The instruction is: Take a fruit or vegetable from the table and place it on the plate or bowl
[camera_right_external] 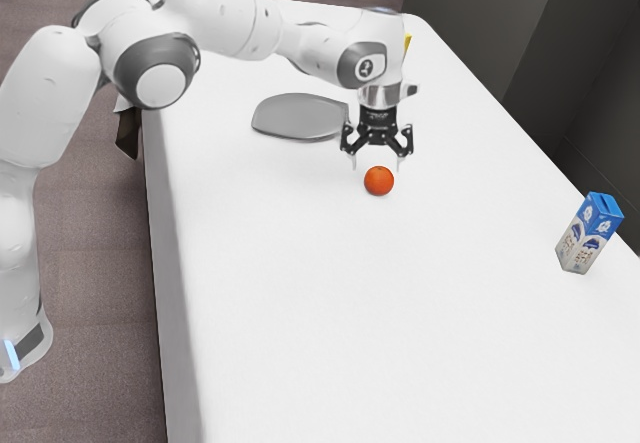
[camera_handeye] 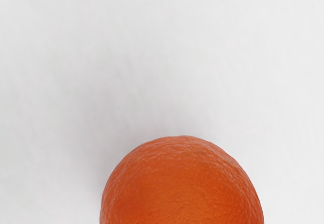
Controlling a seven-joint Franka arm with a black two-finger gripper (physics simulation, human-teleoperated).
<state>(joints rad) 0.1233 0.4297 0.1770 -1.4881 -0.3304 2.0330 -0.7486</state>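
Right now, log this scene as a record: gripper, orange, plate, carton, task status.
gripper: open, over the orange
orange: on the table, not held
plate: grey, on the table, apart from the orange, to its upper left in the exterior view
carton: upright, near the exterior view's right edge
task: orange not yet lifted

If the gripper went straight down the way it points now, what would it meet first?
Most likely the orange, sitting on the table just below the open gripper. The wrist view shows it under the hand, though exact centring is unclear.
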